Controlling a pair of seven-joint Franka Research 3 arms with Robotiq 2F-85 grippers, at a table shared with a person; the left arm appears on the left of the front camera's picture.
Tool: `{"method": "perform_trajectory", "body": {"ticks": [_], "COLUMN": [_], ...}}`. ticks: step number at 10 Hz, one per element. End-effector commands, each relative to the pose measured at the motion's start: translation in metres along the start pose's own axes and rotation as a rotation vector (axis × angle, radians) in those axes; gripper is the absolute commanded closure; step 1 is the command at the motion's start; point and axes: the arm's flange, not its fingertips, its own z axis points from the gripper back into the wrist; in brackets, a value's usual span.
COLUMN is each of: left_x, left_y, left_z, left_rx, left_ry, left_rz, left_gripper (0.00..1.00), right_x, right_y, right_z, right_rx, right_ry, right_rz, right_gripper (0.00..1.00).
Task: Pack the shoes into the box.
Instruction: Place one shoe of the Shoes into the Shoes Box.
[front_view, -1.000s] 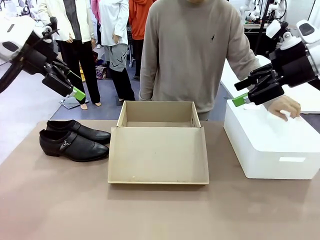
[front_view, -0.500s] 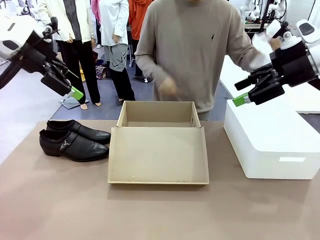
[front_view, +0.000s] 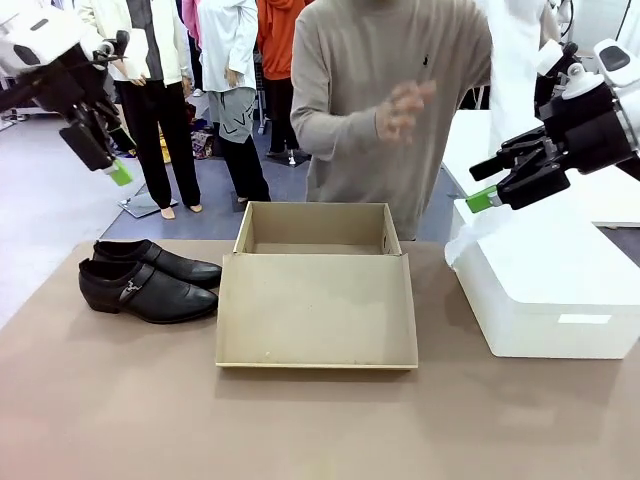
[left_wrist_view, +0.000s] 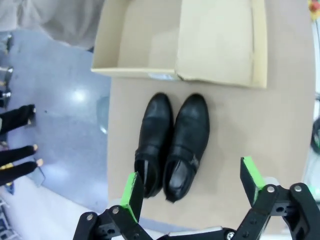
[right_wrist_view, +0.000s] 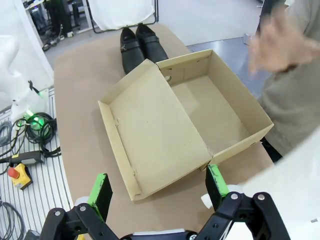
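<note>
Two glossy black shoes (front_view: 150, 278) lie side by side on the brown table, left of the box (front_view: 317, 310). The tan cardboard box stands open, its lid flap flat toward me and its tray bare. My left gripper (front_view: 112, 165) hangs open high above the shoes; the left wrist view looks straight down on the shoes (left_wrist_view: 172, 145) between its fingers, with my left gripper (left_wrist_view: 191, 184) well clear of them and the box (left_wrist_view: 200, 40) beyond. My right gripper (front_view: 482, 182) is open in the air right of the box. In its wrist view, the box is ahead of the fingers, the shoes (right_wrist_view: 137, 45) beyond.
A large white block (front_view: 550, 280) stands at the table's right. The person (front_view: 390, 110) behind the box has a hand raised and lifts a white sheet (front_view: 515, 60) that trails down to the block's corner. The near table is bare.
My left arm has swung left, away from the shoes. The person took a hand off the white block and raised a white sheet. My right arm has stayed put.
</note>
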Motion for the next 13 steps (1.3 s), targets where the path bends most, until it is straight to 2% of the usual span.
{"method": "perform_trajectory", "body": {"ticks": [1,4,7,8,13], "left_x": [-0.009,-0.028,-0.036,-0.037,-0.037], "left_y": [0.030,0.060,0.081,0.069,0.069], "left_z": [0.010,0.005,-0.009,-0.004,-0.004], "left_rx": [-0.017,-0.061,-0.039,-0.051,-0.051], "left_ry": [0.085,0.136,0.149,0.137,0.137], "left_rz": [-0.146,-0.248,-0.182,-0.207,-0.207], "left_gripper": [0.00,0.00,0.00,0.00,0.00], "right_x": [0.001,0.001,0.001,0.001,0.001], "right_y": [-0.005,-0.005,-0.005,-0.005,-0.005], "right_z": [-0.003,-0.003,-0.003,-0.003,-0.003], "right_rx": [0.007,0.007,0.007,0.007,0.007], "right_ry": [-0.026,-0.026,-0.026,-0.026,-0.026], "right_rz": [0.034,0.034,0.034,0.034,0.034], "right_gripper": [0.00,0.00,0.00,0.00,0.00]}}
